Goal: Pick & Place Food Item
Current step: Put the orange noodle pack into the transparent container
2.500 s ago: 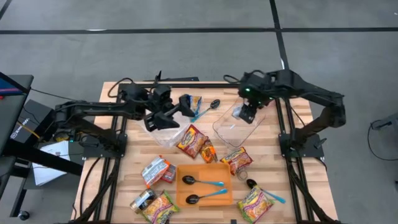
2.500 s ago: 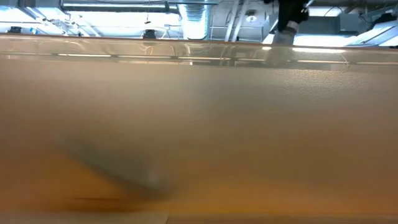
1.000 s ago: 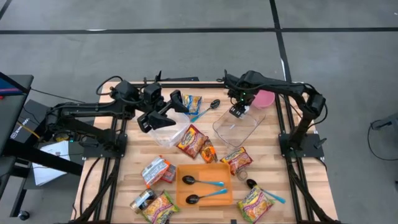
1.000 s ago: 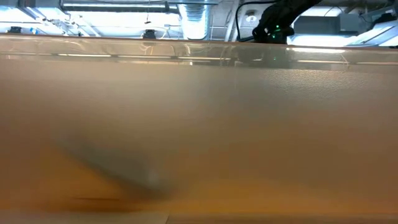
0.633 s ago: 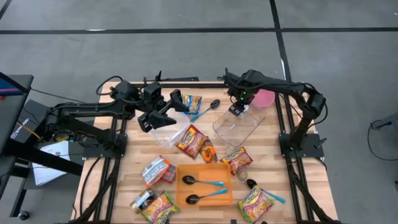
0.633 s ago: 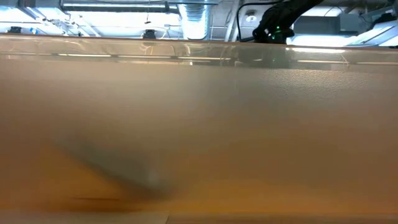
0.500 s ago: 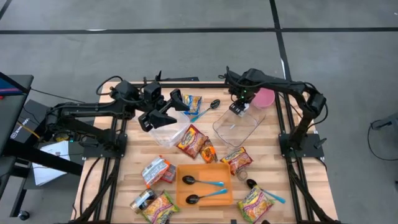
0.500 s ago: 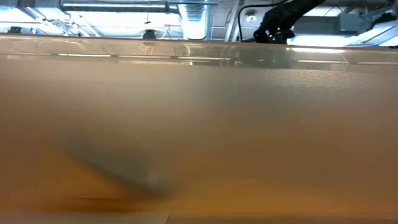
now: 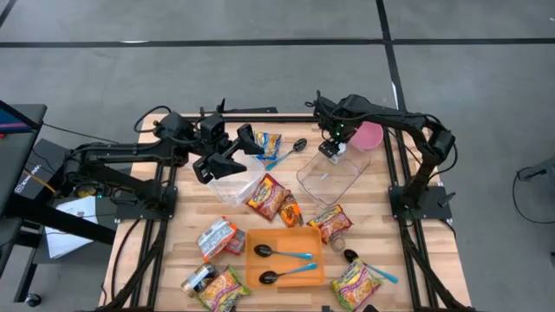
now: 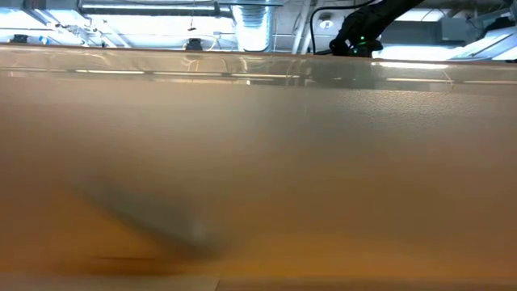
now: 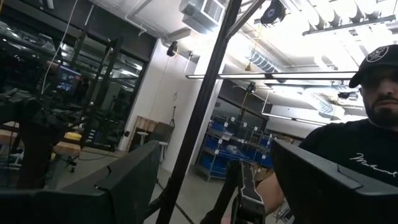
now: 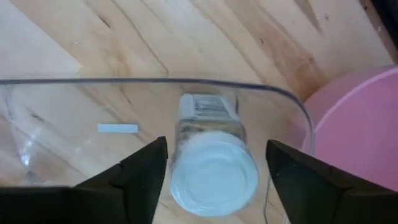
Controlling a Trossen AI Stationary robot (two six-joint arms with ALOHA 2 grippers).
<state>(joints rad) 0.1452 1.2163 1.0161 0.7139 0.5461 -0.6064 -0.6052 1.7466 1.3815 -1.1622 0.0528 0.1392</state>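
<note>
Right claw (image 12: 214, 165) spread wide, straddling jar (image 12: 213, 163) in clear container (image 12: 149, 81)

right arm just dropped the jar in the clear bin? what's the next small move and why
Probably lift the right gripper straight up and clear. Its fingers stand apart on either side of the white-lidded jar, which appears to sit inside the clear container near the pink plate. The jar looks released, so a vertical retreat should avoid knocking it or the container's rim. The left gripper waits, open, over the other clear tub.

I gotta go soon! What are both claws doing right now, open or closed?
Left claw: open, holding nothing, raised above the table.
Right claw: open around a small jar in the clear container.
</note>
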